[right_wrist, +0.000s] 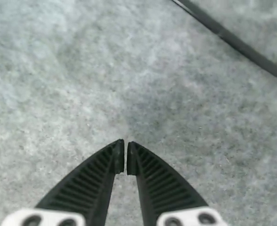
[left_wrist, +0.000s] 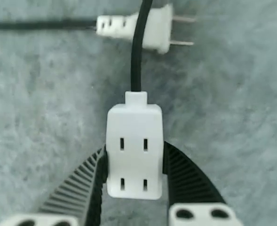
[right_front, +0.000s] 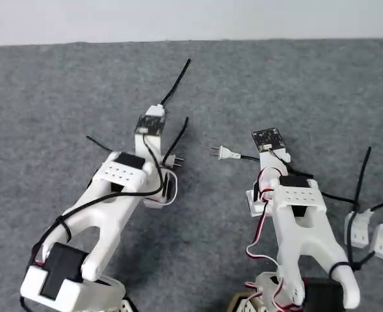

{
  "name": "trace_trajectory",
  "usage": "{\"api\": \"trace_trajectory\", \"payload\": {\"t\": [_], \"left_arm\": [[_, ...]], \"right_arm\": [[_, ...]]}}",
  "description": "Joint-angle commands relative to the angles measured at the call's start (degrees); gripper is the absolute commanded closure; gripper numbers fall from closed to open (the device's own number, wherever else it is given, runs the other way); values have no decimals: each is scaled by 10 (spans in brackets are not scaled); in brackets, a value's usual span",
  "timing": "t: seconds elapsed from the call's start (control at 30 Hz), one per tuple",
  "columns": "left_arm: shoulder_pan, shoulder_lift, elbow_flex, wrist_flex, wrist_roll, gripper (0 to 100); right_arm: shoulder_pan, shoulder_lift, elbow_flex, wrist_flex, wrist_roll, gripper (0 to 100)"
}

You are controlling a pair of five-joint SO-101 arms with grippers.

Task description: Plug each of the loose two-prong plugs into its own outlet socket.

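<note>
Left pincer [left_wrist: 134,154] clamps white outlet socket [left_wrist: 133,125]; loose plug [left_wrist: 152,29] just beyond its tips. Right pincer [right_wrist: 125,157] fully closed, empty.

The table [right_front: 295,84] is covered in grey felt-like cloth, matt and rough, with a fuzzy, fibrous nap. The outlet socket [left_wrist: 134,141] is smooth white plastic with a faint sheen. Its cord [left_wrist: 137,56] is black, smooth and rubbery-looking. The two-prong plug [left_wrist: 159,28] has a white plastic body, ridged near its cable end, and bare metal prongs [left_wrist: 183,43] with a dull shine. The fingers [left_wrist: 187,183] of the left gripper [left_wrist: 134,155] and those of the right gripper [right_wrist: 125,157] are matt black plastic, finely ribbed on the inner faces, on white plastic mounts. The left arm [right_front: 113,214] and the right arm [right_front: 302,227] have matt white plastic shells.
</note>
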Motion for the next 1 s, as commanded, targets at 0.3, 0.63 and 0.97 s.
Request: {"api": "trace_trajectory", "payload": {"t": [0.3, 0.63, 0.97], "left_arm": [[-22, 1, 14, -19, 5, 899], [-42, -212, 143, -33, -35, 735], [-166, -475, 226, 9, -105, 732]], "right_arm": [[0, 4, -5, -15, -25, 990], [0, 4, -5, -12, -25, 990], [58, 16, -111, 60, -226, 990]]}}
